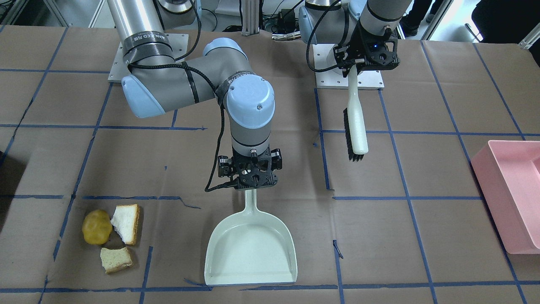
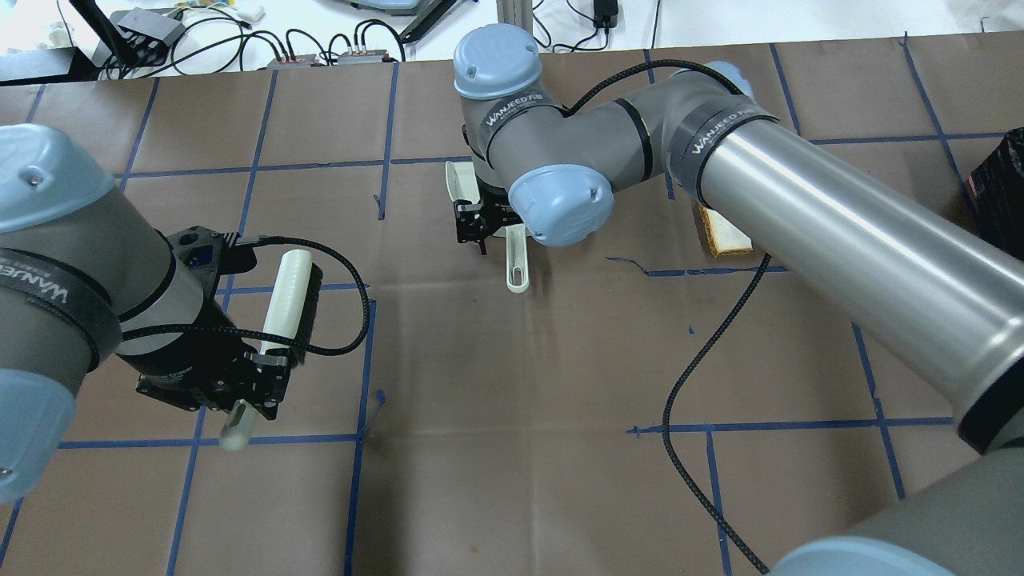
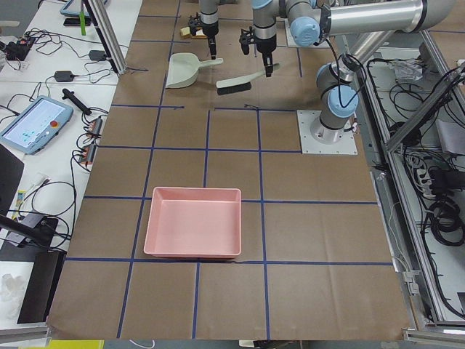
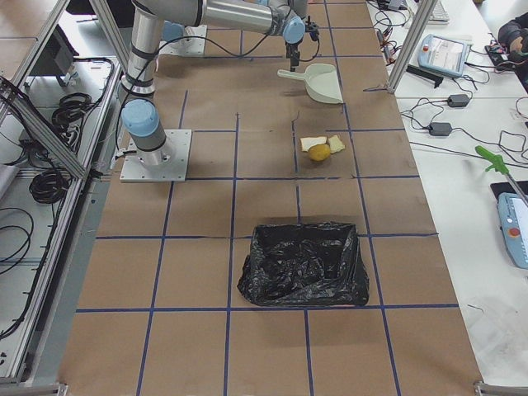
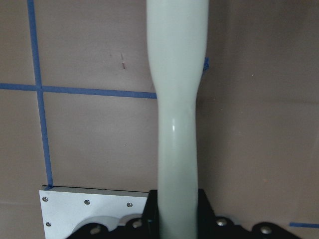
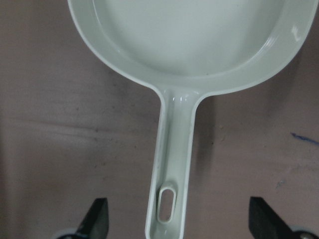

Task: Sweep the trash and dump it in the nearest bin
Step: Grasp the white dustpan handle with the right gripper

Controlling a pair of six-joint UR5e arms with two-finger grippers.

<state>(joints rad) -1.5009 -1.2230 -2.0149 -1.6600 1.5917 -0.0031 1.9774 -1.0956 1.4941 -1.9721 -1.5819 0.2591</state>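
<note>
Bright even overhead light, soft faint shadows, mild glare on dustpan (image 6: 184, 35), wrist views slightly blurred

3 trash pieces (image 1: 125, 223) near dustpan (image 1: 251, 249)

The right arm (image 2: 800, 208) is sprawling across the overhead view, covering the scoop of the dustpan (image 2: 517, 260) and leaving just a corner of one bread slice (image 2: 724, 238) showing. The pink bin (image 1: 512, 198) is running off the front-facing view's right edge. The left wrist camera is catching only the handle of the brush (image 5: 177, 124), bristles out of frame.

Tablet (image 3: 35, 123) + cables (image 3: 440, 215) nr table (image 3: 327, 218)
</note>
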